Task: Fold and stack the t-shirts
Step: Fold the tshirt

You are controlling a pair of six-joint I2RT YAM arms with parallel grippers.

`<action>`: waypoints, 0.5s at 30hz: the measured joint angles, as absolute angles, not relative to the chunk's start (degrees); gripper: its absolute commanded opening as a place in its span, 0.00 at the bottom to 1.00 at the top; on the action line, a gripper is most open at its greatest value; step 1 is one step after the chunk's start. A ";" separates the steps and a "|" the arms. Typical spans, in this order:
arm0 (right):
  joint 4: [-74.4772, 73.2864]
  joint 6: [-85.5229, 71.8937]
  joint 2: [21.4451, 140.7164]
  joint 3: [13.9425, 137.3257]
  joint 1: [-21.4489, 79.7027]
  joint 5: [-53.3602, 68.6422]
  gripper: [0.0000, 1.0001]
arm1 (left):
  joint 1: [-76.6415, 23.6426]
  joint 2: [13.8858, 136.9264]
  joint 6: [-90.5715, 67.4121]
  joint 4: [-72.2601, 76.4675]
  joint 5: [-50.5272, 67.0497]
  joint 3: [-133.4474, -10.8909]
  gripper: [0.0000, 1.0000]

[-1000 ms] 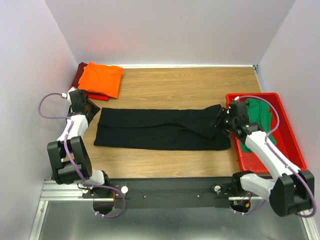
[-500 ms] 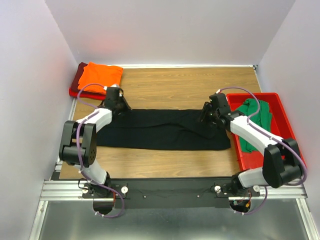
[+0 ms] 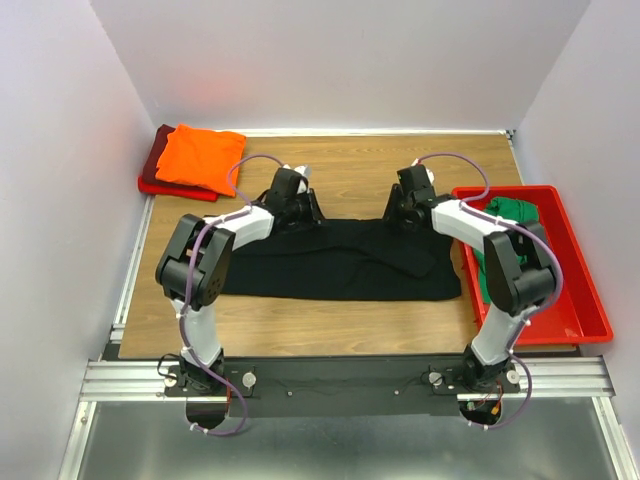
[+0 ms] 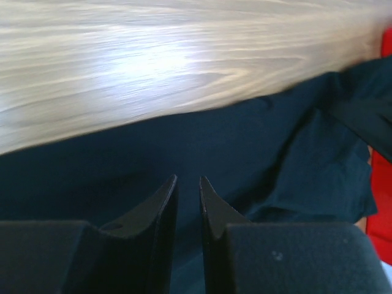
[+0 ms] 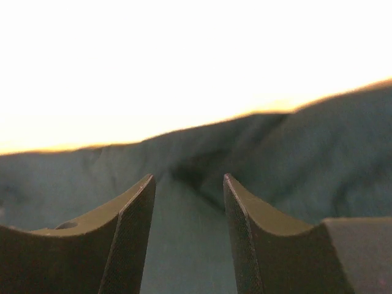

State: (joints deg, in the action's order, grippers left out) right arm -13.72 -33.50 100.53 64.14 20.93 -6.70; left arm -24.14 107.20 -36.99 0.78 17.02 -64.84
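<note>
A black shirt [image 3: 330,262] lies across the mid table [image 3: 340,320] as a long band, seemingly folded lengthwise only, not yet stacked; a green shirt [image 3: 515,215] sits crumpled in the bin [image 3: 580,320] at right; at the far left corner the orange shirt [image 3: 200,158] lies folded on the dark red shirt [image 3: 150,172]; roughly half looks done. Both arms reach forward, elbows out, to the band's far edge; the left gripper [image 4: 187,179] shows only a thin gap, nothing visibly pinched; the right gripper [image 5: 188,177] is spread over the cloth, empty.
</note>
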 measured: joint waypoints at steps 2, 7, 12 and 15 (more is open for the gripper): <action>-12.95 -32.88 103.39 65.67 20.88 -6.68 0.56 | -25.28 108.40 -36.71 0.78 17.82 -66.24 0.27; -11.97 -31.86 106.54 68.29 20.88 -6.11 0.56 | -26.87 108.68 -36.42 0.71 18.31 -66.63 0.27; -11.09 -31.64 106.63 68.62 20.88 -4.51 0.55 | -29.17 109.30 -36.29 0.73 18.90 -66.65 0.27; -10.94 -31.64 106.72 68.60 20.88 -3.88 0.55 | -30.70 110.37 -36.10 0.67 19.46 -66.92 0.27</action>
State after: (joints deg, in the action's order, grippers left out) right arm -10.94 -31.64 106.72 68.60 20.88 -3.88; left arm -30.70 110.37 -36.10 0.67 19.46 -66.92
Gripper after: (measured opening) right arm 0.554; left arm 0.274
